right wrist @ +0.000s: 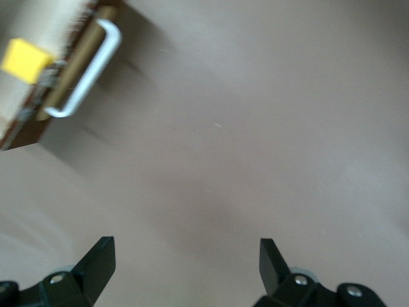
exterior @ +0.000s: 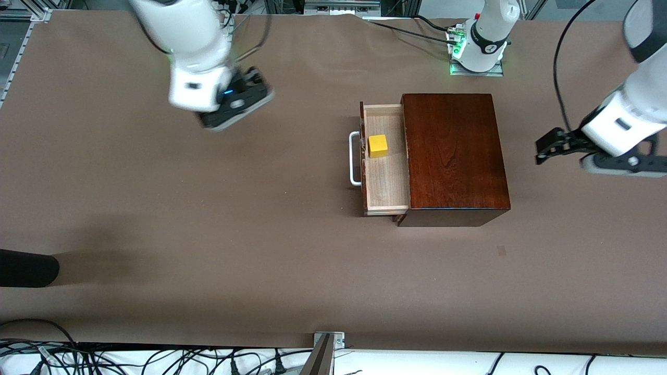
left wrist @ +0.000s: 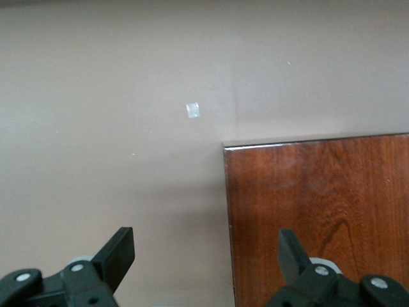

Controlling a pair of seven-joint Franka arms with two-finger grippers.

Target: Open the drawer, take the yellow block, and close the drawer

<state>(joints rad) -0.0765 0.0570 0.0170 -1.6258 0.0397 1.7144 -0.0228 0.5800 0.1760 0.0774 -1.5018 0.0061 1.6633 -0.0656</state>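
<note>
Midway along the brown table (exterior: 208,219), the drawer (exterior: 385,159) of a dark reddish-brown wooden box (exterior: 453,156) stands pulled out toward the right arm's end, its pale interior exposed and its white bar handle (exterior: 354,159) facing that end. Inside it, close to the drawer front and in the half farther from the front camera, sits the yellow block (exterior: 378,146), untouched by either arm.

From the front camera, the right gripper (exterior: 237,104) hangs in the air over bare table toward the right arm's end, well apart from the drawer; its fingers are hidden there under the wrist. Only the right wrist view shows them: the right gripper (right wrist: 185,262) has its two dark fingers (right wrist: 99,259) spread wide with nothing between them, and farther off the white handle (right wrist: 89,73) and the yellow block (right wrist: 25,59) appear at a slant.

Over the left arm's end, the left gripper (exterior: 544,148) hovers just off the box's closed end, holding nothing. The left wrist view adds what the front camera cannot give: the left gripper (left wrist: 204,252) is wide open, one finger (left wrist: 118,252) over the tabletop and the other over the polished box top (left wrist: 319,211), with a small pale square mark (left wrist: 192,110) on the cloth.

Cables (exterior: 156,359) run along the table edge nearest the front camera, and the left arm's base (exterior: 482,47) glows green along the edge farthest from it
</note>
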